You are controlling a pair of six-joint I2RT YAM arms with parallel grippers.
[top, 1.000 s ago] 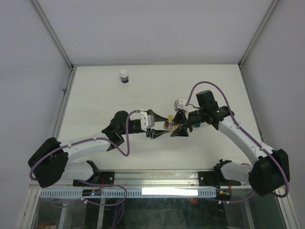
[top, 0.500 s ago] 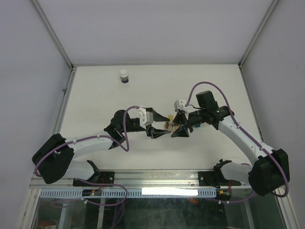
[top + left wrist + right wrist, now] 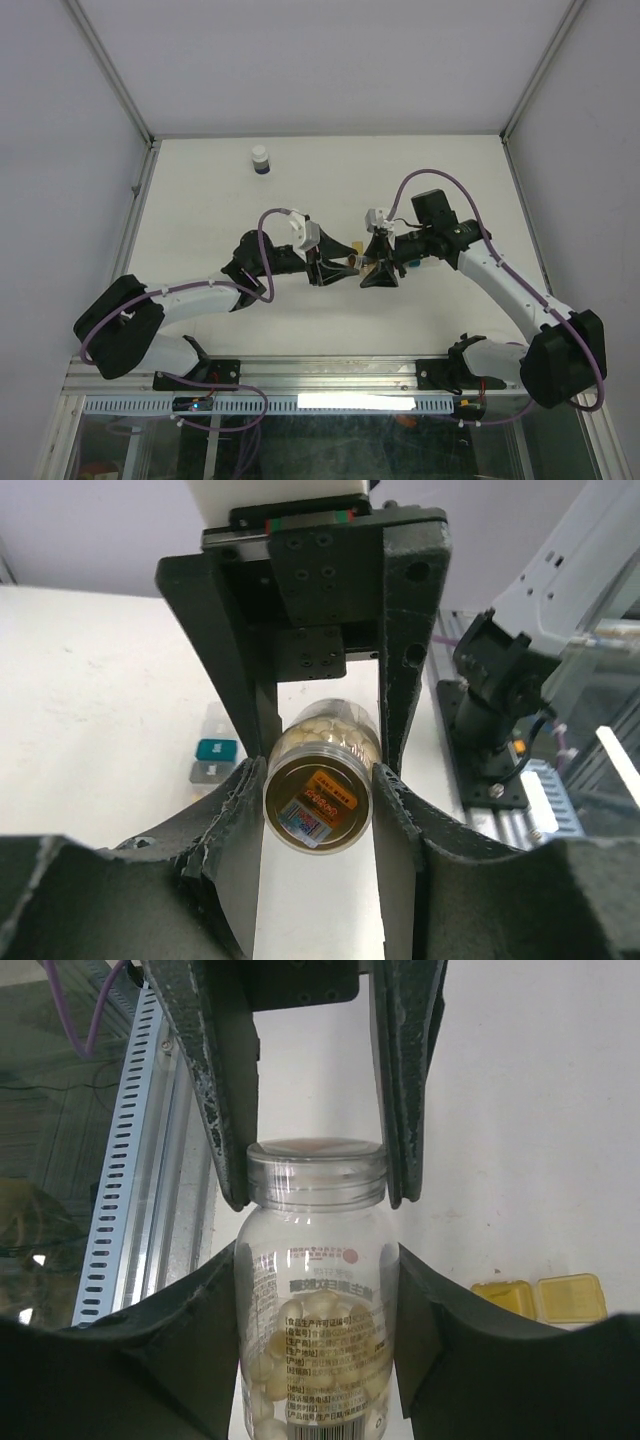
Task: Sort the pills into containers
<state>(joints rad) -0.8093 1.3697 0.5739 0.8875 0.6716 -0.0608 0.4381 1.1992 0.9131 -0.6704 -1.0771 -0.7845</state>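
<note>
The white desk (image 3: 200, 200) carries both arms at its near edge. The left arm (image 3: 190, 297) and the right arm (image 3: 500, 280) reach inward and meet over the middle. The left hand (image 3: 345, 263) and the right hand (image 3: 376, 263) face each other tip to tip, with one clear pill bottle (image 3: 315, 1300) held between them above the desk. The right hand is clamped on the bottle's labelled body. The left hand's fingers (image 3: 225, 1110) press on both sides of its threaded neck, so each hand is closed on that bottle. The left wrist view shows the bottle's round gold-stickered end.

The containers (image 3: 216, 749) lie on the desk close beside the hands. Their teal and clear cells show in the left wrist view and a yellow cell in the right wrist view. A small white-capped bottle (image 3: 260, 160) stands well apart near the far edge. Pale pills (image 3: 300, 1360) fill the held bottle's lower part
</note>
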